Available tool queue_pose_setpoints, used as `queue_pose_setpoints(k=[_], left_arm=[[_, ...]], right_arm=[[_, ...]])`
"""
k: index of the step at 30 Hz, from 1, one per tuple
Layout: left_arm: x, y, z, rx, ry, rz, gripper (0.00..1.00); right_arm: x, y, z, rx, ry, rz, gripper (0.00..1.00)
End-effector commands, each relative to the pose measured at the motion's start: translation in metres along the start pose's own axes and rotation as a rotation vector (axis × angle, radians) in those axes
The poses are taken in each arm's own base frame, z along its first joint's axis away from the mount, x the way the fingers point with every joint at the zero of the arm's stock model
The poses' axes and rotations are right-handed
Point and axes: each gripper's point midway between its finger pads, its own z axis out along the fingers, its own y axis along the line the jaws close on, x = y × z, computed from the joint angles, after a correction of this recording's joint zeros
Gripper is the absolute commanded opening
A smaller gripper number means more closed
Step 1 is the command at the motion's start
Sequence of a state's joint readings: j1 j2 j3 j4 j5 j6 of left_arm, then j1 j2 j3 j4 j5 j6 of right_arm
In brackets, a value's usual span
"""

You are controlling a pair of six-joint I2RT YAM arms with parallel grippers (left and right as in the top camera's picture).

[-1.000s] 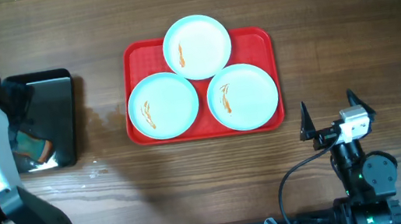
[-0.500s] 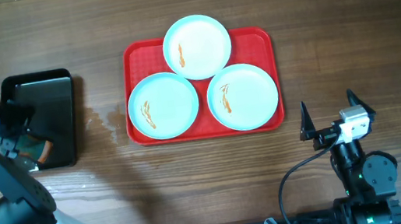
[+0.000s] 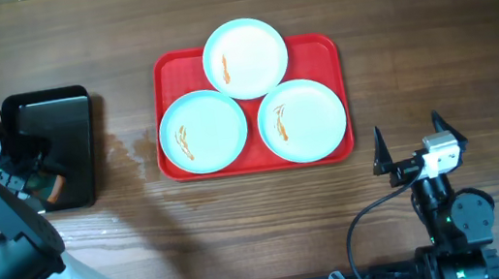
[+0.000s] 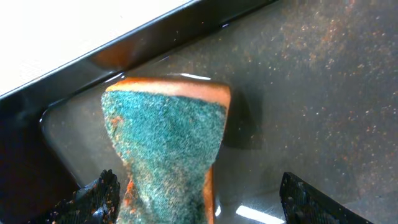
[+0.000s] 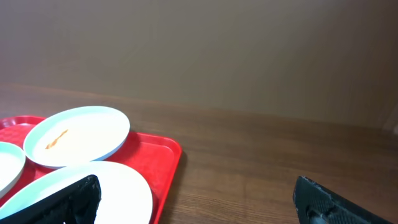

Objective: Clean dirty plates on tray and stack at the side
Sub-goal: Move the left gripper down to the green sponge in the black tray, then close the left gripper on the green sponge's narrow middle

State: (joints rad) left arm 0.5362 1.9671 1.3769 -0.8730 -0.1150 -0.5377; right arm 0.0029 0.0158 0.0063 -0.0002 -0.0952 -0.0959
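**A:** What is closest to the robot's side?

**B:** The right pincer, nearer than the tray and off its near right corner, over bare tabletop; its two fingers stand wide apart with nothing between them.

**A:** And the other arm?

**B:** The left pincer is well to the left of the tray, down inside the black pan; its fingers are apart, one on each side of a sponge, not clamped on it; one finger is just beside the sponge, the other clear of it; the sponge shows a green scouring face over an orange body and lies near a corner of the pan.

**A:** Where are the dishes?

**B:** All on the tray, unstacked; the near left plate and near right plate lie side by side; the far plate sits behind and between them, its far edge reaching over the tray's far rim; each carries a small orange smear.
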Motion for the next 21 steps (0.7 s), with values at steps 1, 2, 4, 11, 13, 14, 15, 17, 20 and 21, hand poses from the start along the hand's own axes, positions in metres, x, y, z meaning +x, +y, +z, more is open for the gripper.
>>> queue_pose_setpoints(k=[1, 2, 4, 11, 13, 14, 15, 17, 20, 21], left_arm=[[0.005, 0.013, 0.011, -0.062, 0.001, 0.015, 0.8], [0.004, 0.019, 0.012, -0.092, -0.011, 0.015, 0.8], [0.004, 0.022, 0.012, -0.106, -0.016, 0.013, 0.79], [0.003, 0.022, 0.012, -0.108, -0.019, 0.014, 0.78], [0.003, 0.021, 0.012, -0.106, -0.022, 0.013, 0.77], [0.002, 0.02, 0.012, -0.102, -0.026, 0.012, 0.77], [0.002, 0.019, 0.013, -0.092, -0.026, 0.011, 0.76], [0.004, 0.016, 0.017, -0.076, -0.025, 0.01, 0.76], [0.003, 0.016, 0.021, -0.07, -0.033, 0.008, 0.75], [0.003, 0.015, 0.021, -0.068, -0.037, 0.008, 0.77]], right_arm=[[-0.001, -0.004, 0.0, 0.019, -0.005, -0.009, 1.0], [-0.001, -0.004, 0.0, 0.018, -0.005, -0.009, 1.0], [-0.001, -0.004, 0.0, 0.018, -0.005, -0.009, 1.0], [-0.001, -0.004, 0.0, 0.019, -0.005, -0.009, 1.0], [-0.001, -0.004, 0.0, 0.018, -0.005, -0.009, 1.0], [-0.001, -0.004, 0.0, 0.019, -0.005, -0.009, 1.0], [-0.001, -0.004, 0.0, 0.019, -0.005, -0.009, 1.0], [-0.001, -0.004, 0.0, 0.018, -0.005, -0.009, 1.0], [-0.001, -0.004, 0.0, 0.018, -0.005, -0.009, 1.0], [-0.001, -0.004, 0.0, 0.019, -0.004, -0.009, 1.0]])
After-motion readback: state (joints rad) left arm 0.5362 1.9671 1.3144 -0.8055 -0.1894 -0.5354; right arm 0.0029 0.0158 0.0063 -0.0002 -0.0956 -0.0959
